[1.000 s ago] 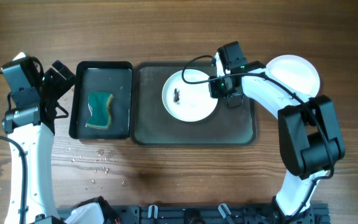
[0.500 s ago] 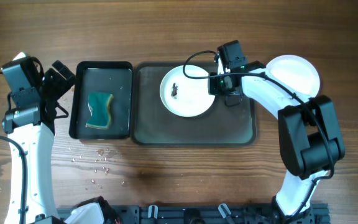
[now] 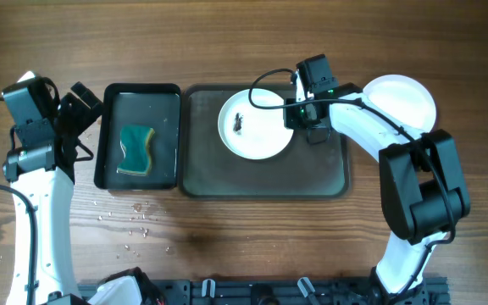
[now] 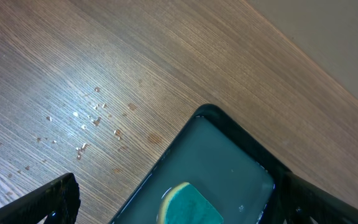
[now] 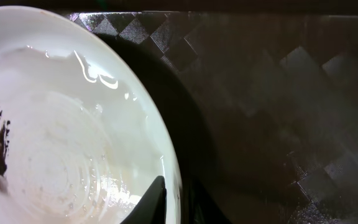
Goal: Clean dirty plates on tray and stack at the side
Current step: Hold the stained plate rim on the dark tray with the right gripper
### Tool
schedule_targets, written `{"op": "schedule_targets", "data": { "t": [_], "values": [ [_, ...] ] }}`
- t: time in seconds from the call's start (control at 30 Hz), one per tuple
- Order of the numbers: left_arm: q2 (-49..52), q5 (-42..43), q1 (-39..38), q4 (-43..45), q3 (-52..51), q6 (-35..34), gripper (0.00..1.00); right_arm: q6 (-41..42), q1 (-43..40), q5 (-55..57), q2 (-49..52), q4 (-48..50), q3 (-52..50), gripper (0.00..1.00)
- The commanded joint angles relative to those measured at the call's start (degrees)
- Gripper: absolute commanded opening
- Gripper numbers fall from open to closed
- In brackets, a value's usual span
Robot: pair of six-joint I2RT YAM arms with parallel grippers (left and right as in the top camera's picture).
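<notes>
The worktop [image 3: 227,51] is showing matt, fine-grained wood, with water beads [image 3: 134,222] glinting near its left side. The plate [image 5: 55,124] is gleaming glossy white and wet. The tray [image 5: 278,93] is showing a diamond-embossed, faintly sheeny surface. The black tray [image 3: 142,86] is shining glossily around a porous green sponge [image 3: 135,149].

No words, labels, brand marks or numbers can be read in any view. The plate [image 3: 261,137], the tray [image 3: 261,180], the black tray [image 3: 142,86] and the sponge [image 3: 135,149] show no lettering. Any marking on the arms [image 3: 358,119] is too small to make out.
</notes>
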Motion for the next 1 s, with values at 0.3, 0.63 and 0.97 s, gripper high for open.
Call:
{"op": "schedule_targets", "data": {
  "t": [0.3, 0.63, 0.97],
  "values": [
    [-0.31, 0.46, 0.26, 0.13, 0.57, -0.70, 1.00, -4.66, 0.22, -0.63, -1.09, 0.22, -0.07, 0.04],
    [-0.31, 0.46, 0.26, 0.13, 0.57, -0.70, 1.00, -4.68, 0.22, -0.42, -1.09, 0.37, -0.07, 0.04],
    [-0.31, 0.46, 0.26, 0.13, 0.57, -0.72, 1.00, -4.48, 0.22, -0.42, -1.09, 0.35, -0.07, 0.04]
  ]
}}
